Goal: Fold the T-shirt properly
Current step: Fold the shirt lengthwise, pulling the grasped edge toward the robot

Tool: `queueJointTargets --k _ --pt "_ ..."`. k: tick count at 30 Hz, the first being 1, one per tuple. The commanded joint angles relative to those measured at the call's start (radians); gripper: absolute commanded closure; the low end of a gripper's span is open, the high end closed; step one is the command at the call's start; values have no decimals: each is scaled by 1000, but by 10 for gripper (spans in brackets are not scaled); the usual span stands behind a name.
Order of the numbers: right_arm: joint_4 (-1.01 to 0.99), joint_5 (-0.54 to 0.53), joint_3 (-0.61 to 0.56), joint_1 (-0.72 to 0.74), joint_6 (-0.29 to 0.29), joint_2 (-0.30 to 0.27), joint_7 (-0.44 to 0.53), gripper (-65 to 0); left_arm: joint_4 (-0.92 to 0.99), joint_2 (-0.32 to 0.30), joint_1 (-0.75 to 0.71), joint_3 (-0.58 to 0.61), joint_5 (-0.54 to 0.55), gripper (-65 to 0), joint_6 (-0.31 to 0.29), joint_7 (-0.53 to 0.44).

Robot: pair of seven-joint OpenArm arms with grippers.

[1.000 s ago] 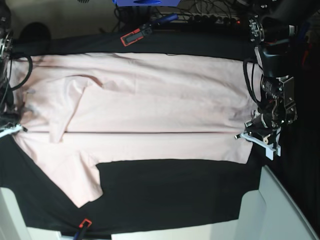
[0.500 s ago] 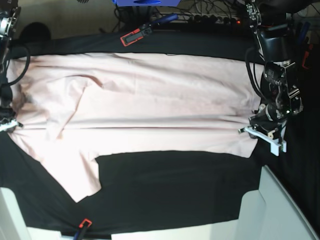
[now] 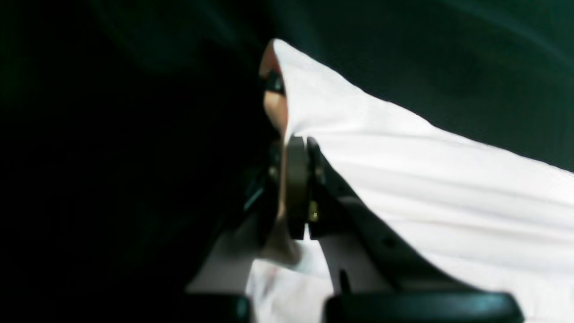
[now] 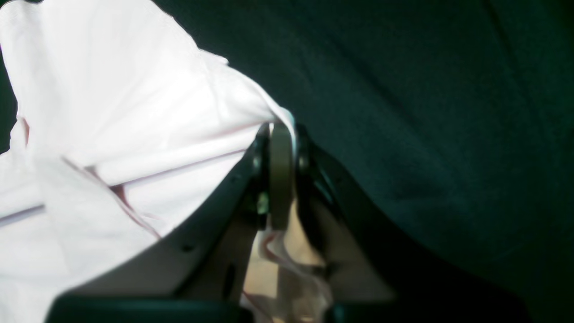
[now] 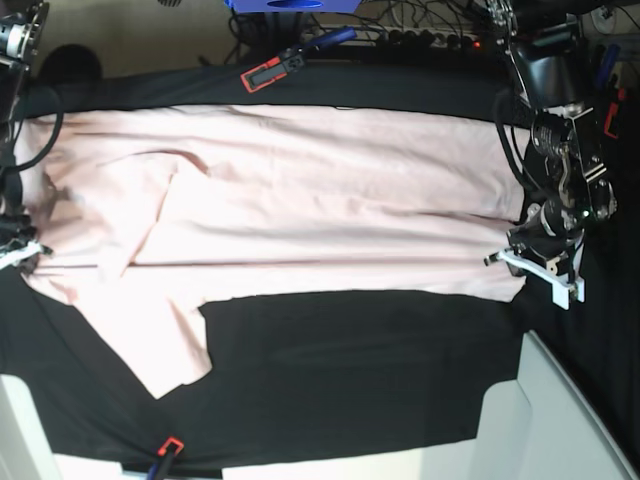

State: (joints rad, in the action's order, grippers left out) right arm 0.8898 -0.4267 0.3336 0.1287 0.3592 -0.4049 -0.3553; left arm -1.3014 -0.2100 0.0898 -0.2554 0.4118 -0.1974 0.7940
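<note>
**Both claws pinching the shirt ends**

I see the T-shirt (image 5: 300, 200) lying stretched across the black surface (image 5: 350, 380), one sleeve hanging toward the near side. My left claw (image 3: 298, 143) is pressed together on the hem edge. My right claw (image 4: 280, 128) pinches the cloth at the opposite end.

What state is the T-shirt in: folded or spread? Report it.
Partly folded: the T-shirt lies doubled lengthwise along a crease, one sleeve still sticking out over the black table cover.
</note>
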Motion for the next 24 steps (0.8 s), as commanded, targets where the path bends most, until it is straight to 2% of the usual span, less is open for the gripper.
queueJointTargets --k 1,4,6,11,15,24 --pt "24 -7 8 2 1 -27 23 0 -40 -18 9 -6 0 0 3 -21" --pt "71 -8 9 -31 1 -25 23 0 -74 -24 -17 -6 -1 0 3 -21" --pt "94 -8 52 -48 1 -24 14 0 -83 -24 -23 -6 -1 0 3 -21" --pt "98 -1 157 -60 7 -2 -98 0 -86 -26 -69 -6 -11 0 3 -17" --pt "136 -1 163 -111 8 5 -107 0 -137 -26 -130 0 -12 0 3 -15" --pt "197 -1 167 -154 1 56 -216 0 -177 -26 -253 0 -12 0 6 -15"
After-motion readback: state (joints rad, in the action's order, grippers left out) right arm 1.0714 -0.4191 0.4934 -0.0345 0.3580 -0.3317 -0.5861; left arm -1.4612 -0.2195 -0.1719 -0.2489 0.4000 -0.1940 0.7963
